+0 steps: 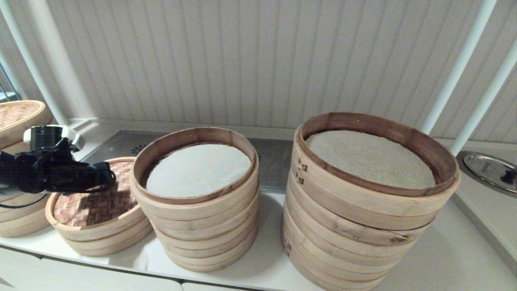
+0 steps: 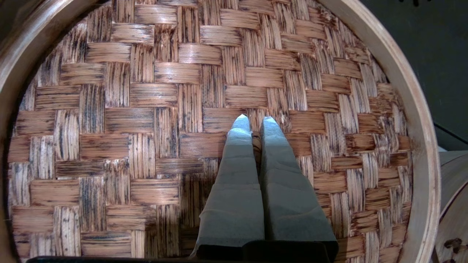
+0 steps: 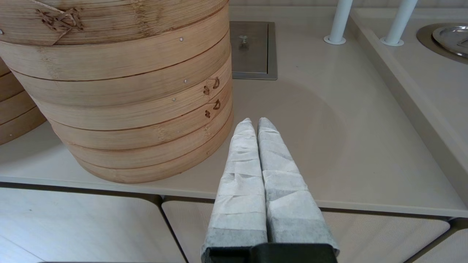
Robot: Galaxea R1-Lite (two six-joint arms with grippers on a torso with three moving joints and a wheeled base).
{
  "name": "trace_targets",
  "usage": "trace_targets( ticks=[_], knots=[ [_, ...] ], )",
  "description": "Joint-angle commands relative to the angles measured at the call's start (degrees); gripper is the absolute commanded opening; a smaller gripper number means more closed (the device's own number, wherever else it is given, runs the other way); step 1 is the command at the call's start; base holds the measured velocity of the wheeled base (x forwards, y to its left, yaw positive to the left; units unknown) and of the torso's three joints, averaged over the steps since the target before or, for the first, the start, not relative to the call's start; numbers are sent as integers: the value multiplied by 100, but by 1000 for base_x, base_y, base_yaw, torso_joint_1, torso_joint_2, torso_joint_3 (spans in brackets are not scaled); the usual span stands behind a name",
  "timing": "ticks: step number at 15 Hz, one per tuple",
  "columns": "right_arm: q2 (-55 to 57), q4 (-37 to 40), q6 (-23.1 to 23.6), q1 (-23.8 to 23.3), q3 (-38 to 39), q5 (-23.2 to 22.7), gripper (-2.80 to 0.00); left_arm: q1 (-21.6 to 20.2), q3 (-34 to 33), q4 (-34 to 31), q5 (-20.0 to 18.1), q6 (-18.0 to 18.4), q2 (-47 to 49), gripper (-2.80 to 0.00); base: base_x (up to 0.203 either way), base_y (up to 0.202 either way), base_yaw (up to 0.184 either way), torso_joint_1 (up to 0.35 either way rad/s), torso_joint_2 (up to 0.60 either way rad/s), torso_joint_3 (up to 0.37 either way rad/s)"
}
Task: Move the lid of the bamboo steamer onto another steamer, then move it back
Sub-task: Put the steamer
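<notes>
The bamboo steamer lid (image 1: pixel 97 202), with its brown basket-weave top, lies level on a shallow two-band steamer (image 1: pixel 111 238) at the counter's front left; that steamer's inside is hidden. My left gripper (image 1: pixel 106 178) reaches over the lid from the left. In the left wrist view the weave of the lid (image 2: pixel 146 120) fills the frame, and my left gripper (image 2: pixel 255 120) is shut on the small brown loop knob (image 2: pixel 257 140), pinched between the taped fingers. My right gripper (image 3: pixel 255 122) is shut on nothing, off the counter's front edge, out of the head view.
A tiered stack with a white liner (image 1: pixel 198 194) stands just right of the lid. The widest stack with a grey mesh liner (image 1: pixel 371 182) is further right. A paler lid (image 1: pixel 18 115) tops a stack at the far left. A metal lid (image 1: pixel 490 169) lies at the far right.
</notes>
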State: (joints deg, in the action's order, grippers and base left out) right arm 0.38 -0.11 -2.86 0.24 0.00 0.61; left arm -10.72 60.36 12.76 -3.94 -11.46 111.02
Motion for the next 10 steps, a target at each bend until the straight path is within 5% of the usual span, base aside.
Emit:
trace_targets(
  ticks=[1, 8, 9, 10],
  knots=[
    [-3, -6, -4, 10, 18, 0, -280, -1, -55, -2, -4, -9, 16, -280, 0, 0, 0, 0, 0, 0],
    [-3, -7, -4, 2, 18, 0, -280, -1, -147, 7, -11, -49, 7, -280, 0, 0, 0, 0, 0, 0],
    [-3, -6, -4, 2, 18, 0, -280, -1, -147, 7, -11, -67, -1, 0, 0, 0, 0, 0, 0, 0],
    [-3, -7, -4, 2, 18, 0, -280, -1, -138, 8, -15, -74, -1, 0, 0, 0, 0, 0, 0, 0]
  ],
)
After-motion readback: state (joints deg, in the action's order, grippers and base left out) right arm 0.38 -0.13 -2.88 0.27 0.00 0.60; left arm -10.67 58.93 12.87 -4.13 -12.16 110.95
